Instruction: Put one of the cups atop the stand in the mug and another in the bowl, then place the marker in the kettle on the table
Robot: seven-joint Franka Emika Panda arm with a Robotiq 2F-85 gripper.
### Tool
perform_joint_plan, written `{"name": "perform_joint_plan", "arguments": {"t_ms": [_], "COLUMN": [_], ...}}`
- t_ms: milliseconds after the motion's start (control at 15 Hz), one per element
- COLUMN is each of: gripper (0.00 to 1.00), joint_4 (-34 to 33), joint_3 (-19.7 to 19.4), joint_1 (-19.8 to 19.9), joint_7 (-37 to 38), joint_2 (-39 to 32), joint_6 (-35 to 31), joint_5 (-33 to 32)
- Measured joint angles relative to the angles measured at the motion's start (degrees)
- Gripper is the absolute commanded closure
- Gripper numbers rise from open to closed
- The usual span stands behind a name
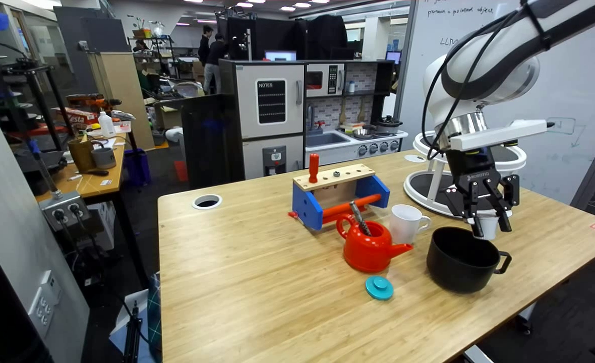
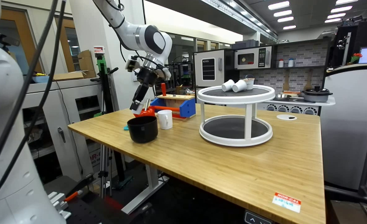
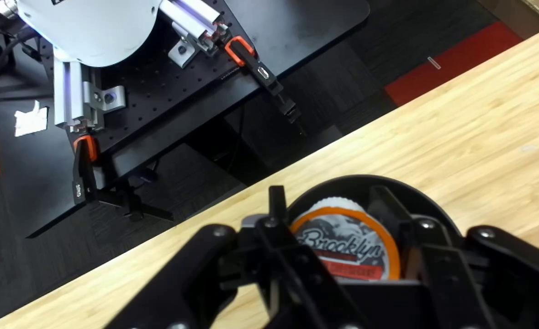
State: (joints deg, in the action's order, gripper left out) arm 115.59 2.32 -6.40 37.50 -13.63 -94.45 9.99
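Note:
My gripper (image 1: pixel 491 228) is shut on a white cup (image 2: pixel 136 109), its fingers on either side. In the wrist view the cup's printed lid (image 3: pixel 342 244), orange-rimmed, faces the camera. The cup hangs over the black bowl (image 1: pixel 461 272), toward one side of its rim. More white cups (image 2: pixel 239 86) lie and stand atop the two-tier stand (image 2: pixel 233 99). The white mug (image 1: pixel 405 225) is on the table between kettle and bowl; its inside is not clear. A slim mottled dark pen (image 1: pixel 360 218), apparently the marker, leans up out of the red kettle (image 1: pixel 369 252).
A blue block rack (image 1: pixel 307 205) with a wooden top and red rod stands behind the kettle. The turquoise lid (image 1: pixel 379 288) lies on the table in front of it. The table's edge (image 2: pixel 202 183) runs near the bowl.

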Motion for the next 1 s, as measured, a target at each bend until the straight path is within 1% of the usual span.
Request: {"name": "perform_joint_plan", "arguments": {"t_ms": [600, 1000], "gripper": [0.77, 0.77], "joint_4": [-2.17, -5.47], "joint_3": [0.27, -0.83], "joint_1": [-0.98, -0.67], "joint_7": [0.0, 0.0], "joint_2": [-2.76, -7.58], "joint_6": [0.09, 0.26], "joint_5": [0.0, 0.0]}}
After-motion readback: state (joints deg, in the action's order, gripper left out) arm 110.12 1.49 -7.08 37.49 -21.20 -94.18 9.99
